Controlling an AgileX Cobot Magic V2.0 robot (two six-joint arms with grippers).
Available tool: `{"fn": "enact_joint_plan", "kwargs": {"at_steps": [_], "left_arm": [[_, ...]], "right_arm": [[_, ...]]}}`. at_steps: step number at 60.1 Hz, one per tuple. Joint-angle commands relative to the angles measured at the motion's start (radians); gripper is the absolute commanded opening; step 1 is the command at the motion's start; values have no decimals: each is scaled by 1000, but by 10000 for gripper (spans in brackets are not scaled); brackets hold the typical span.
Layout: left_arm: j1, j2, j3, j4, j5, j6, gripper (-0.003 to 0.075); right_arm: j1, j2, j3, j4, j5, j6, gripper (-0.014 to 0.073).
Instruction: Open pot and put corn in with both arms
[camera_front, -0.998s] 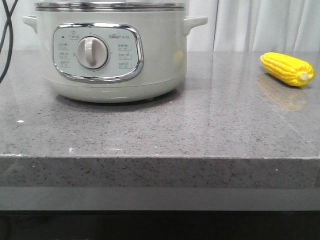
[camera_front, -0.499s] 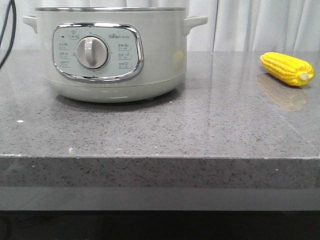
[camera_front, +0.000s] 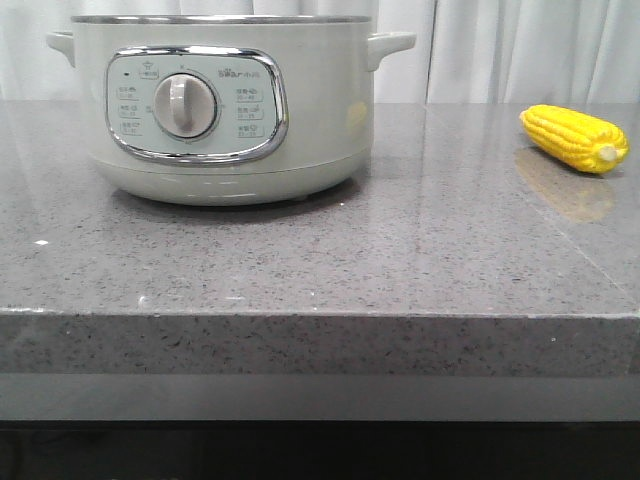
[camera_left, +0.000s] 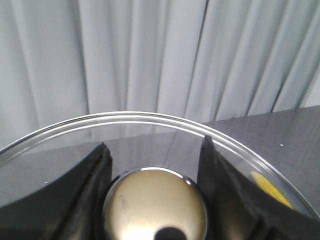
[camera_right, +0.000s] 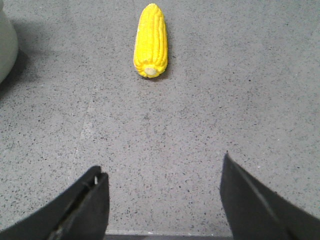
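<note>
The pot (camera_front: 220, 110), pale greenish-white with a chrome-framed dial panel, stands at the back left of the counter with no lid on it. The corn (camera_front: 575, 138) lies at the far right of the counter. Neither gripper shows in the front view. My left gripper (camera_left: 155, 142) is shut on the shiny round knob (camera_left: 156, 205) of the glass lid (camera_left: 125, 117), held up in front of the curtain. My right gripper (camera_right: 161, 164) is open and empty above the counter, with the corn (camera_right: 150, 40) well ahead of it, stub end towards it.
The grey speckled counter (camera_front: 320, 260) ends in a front edge close to the camera. White curtains (camera_front: 530, 50) hang behind. The pot's side (camera_right: 5, 45) shows at the edge of the right wrist view.
The glass lid that sat on the pot one second ago has gone up out of the front view. The black cable at the left has left the view too. The corn has not moved.
</note>
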Motion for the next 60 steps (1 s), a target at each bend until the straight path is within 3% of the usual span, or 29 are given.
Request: {"fn": "enact_joint_plan", "kwargs": {"at_steps": [1,16,34,60], "left_arm": [[60,-104,1,-4,-76,-7,239],[191,-308,239,14,-34,-7,239],[209,-523,475,23,59,-7,239],[209,-612,546,23,88,-7,239]], "right_arm": [[2,12,-31,1,-68,-4,499],[2,12,-31,1,-62,-4,499],[2,49,-51,1,-34,-4,499],[2,462,-331,1,79,-4,500]]}}
